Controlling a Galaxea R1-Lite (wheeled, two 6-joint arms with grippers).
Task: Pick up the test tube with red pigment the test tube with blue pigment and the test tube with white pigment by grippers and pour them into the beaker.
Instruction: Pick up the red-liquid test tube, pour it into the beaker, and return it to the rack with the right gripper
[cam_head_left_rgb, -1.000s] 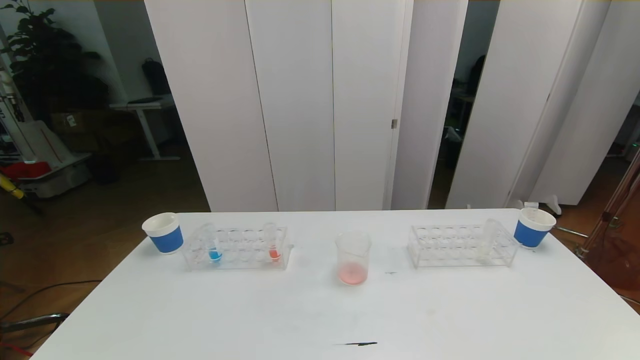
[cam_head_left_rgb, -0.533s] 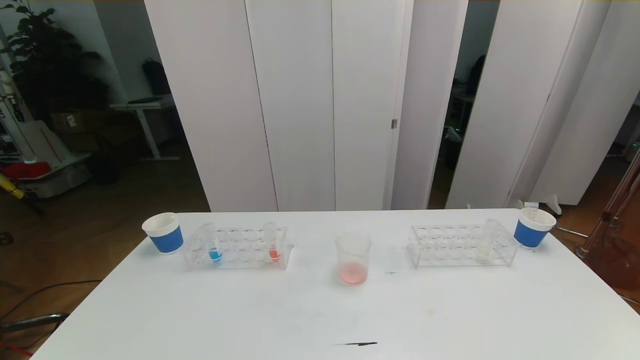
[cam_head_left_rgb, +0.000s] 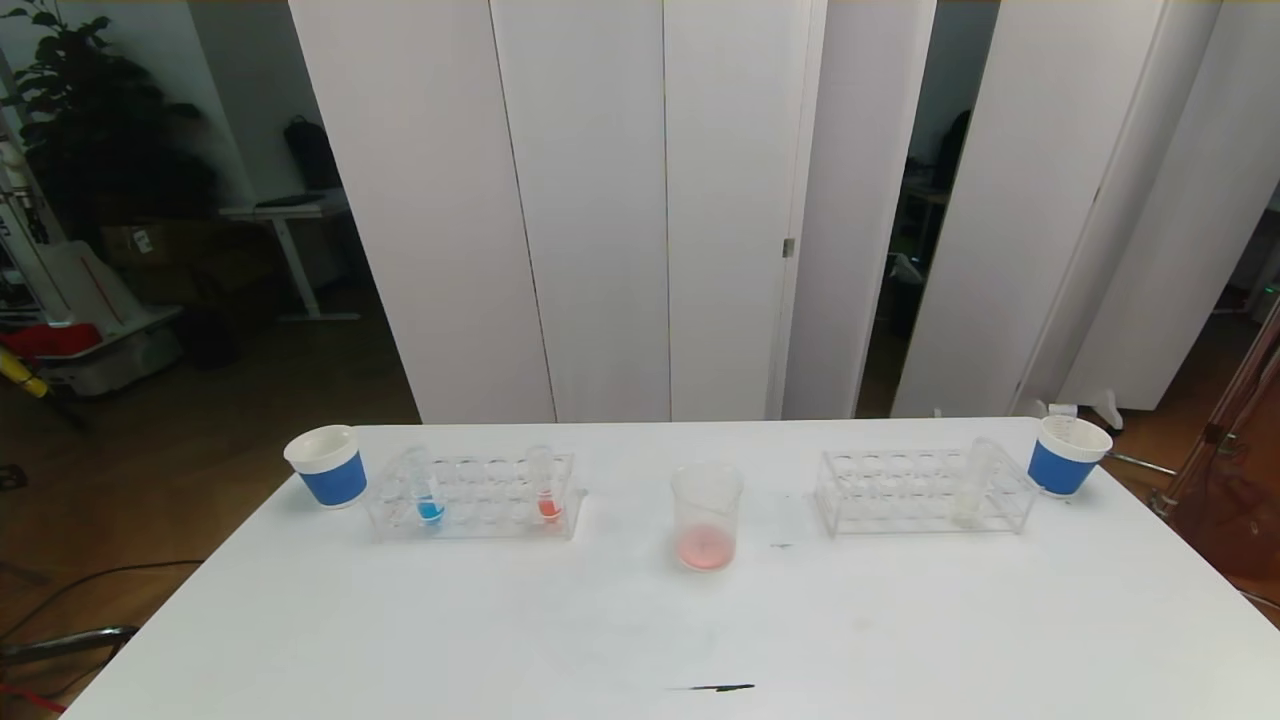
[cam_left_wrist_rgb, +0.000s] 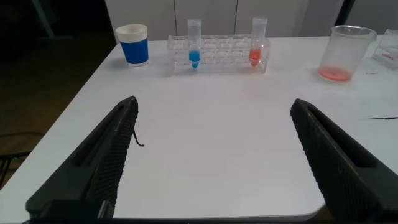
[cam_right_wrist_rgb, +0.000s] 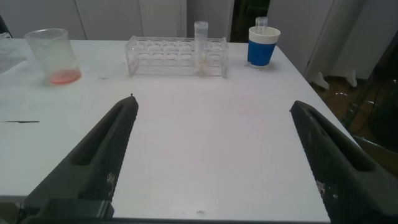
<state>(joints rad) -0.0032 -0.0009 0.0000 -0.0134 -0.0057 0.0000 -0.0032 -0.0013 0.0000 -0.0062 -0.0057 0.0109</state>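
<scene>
The left tool (cam_left_wrist_rgb: 211, 162) hangs over the near left part of the desk (cam_head_left_rgb: 500, 640), its two dark fingers spread wide with nothing between them. The right tool (cam_right_wrist_rgb: 211, 162) hangs over the near right part in the same way, spread and empty. Neither tool appears in the head view, so both are held back at the near edge.

Ahead of the left tool, toward the far left corner, a clear rack (cam_head_left_rgb: 472, 497) carries the test tube with blue pigment (cam_left_wrist_rgb: 194, 45) at its left end and a tube with red liquid (cam_left_wrist_rgb: 257, 42) at its right end. Both stand upright, so their long axis is vertical. A blue paper cup (cam_head_left_rgb: 326, 466) is just beside this rack, at the corner.

The beaker (cam_head_left_rgb: 706, 515) stands in the middle of the far half of the desk and already holds a little pink-red liquid.

Ahead of the right tool, a second rack (cam_head_left_rgb: 925, 491) holds the test tube with white pigment (cam_right_wrist_rgb: 201, 48), upright, close to another blue cup (cam_head_left_rgb: 1068, 456) at the far right corner.

I judge that the blue tube belongs to the left arm, which is nearer, and the white tube to the right arm. Each must be reached forward and gripped from the side, across its vertical axis.
</scene>
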